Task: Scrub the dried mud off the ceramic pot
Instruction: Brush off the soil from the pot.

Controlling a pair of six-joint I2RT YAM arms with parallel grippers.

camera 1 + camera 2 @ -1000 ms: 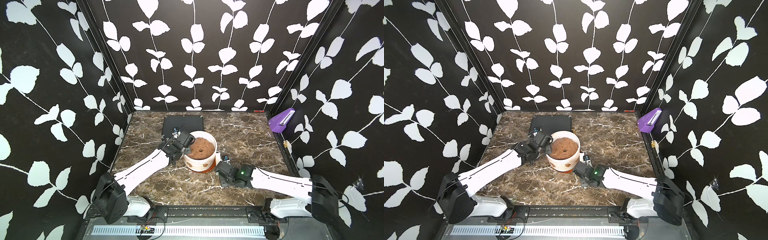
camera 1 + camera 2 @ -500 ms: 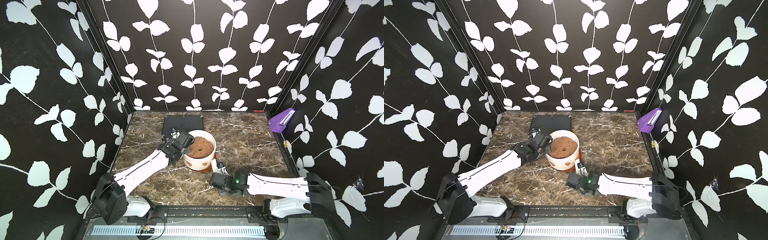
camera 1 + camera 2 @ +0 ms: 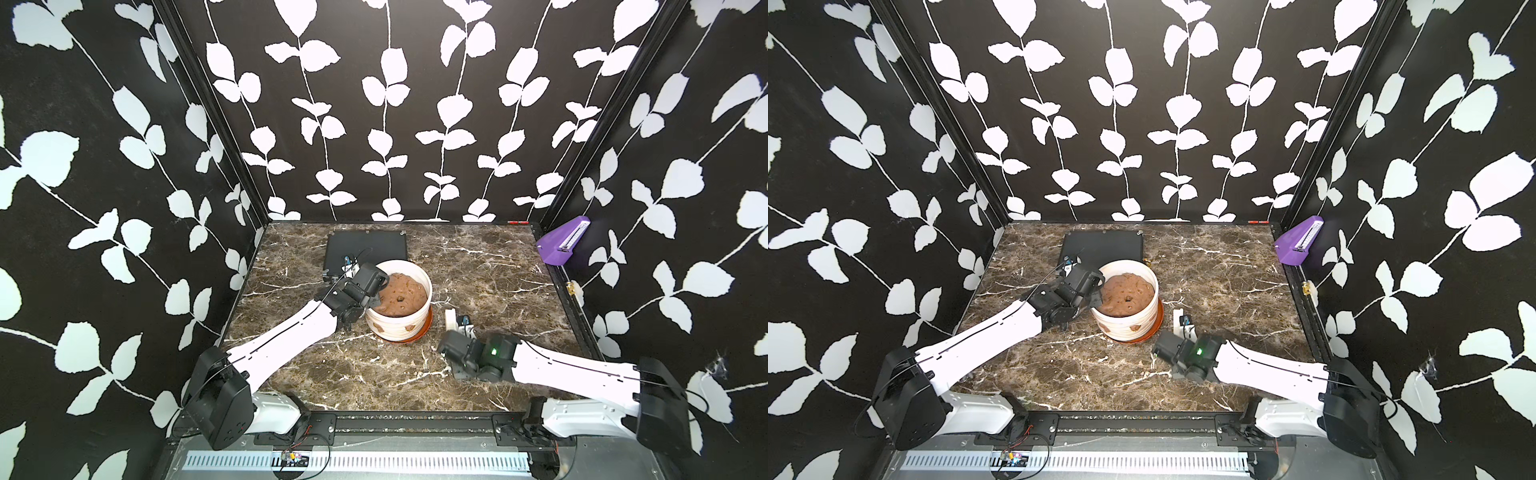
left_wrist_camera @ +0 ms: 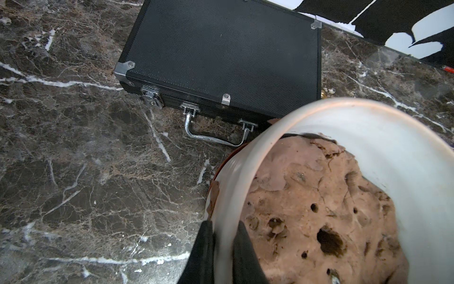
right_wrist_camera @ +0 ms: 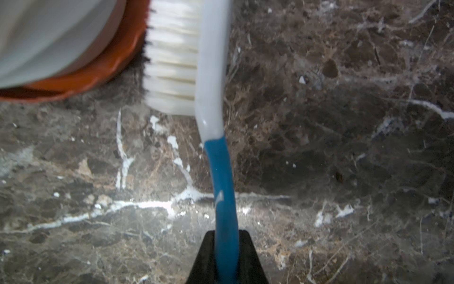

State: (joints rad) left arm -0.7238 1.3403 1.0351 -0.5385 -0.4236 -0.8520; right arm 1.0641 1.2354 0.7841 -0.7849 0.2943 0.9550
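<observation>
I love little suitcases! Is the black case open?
No, the black case lies flat with its lid closed down.

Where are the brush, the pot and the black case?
brush [image 5: 172, 61]: right wrist view, bristles.
pot [image 3: 392, 327]: a top view, outer wall.
case [image 4: 221, 49]: left wrist view, lid.

Finding: the right gripper [image 5: 225, 248], clamped on the blue-handled white plastic brush [image 3: 450, 319], has swung back rightward since half a second ago. The brush head now sits further out from the white ribbed ceramic pot [image 3: 399, 326], to the right of its position of one second ago.
</observation>
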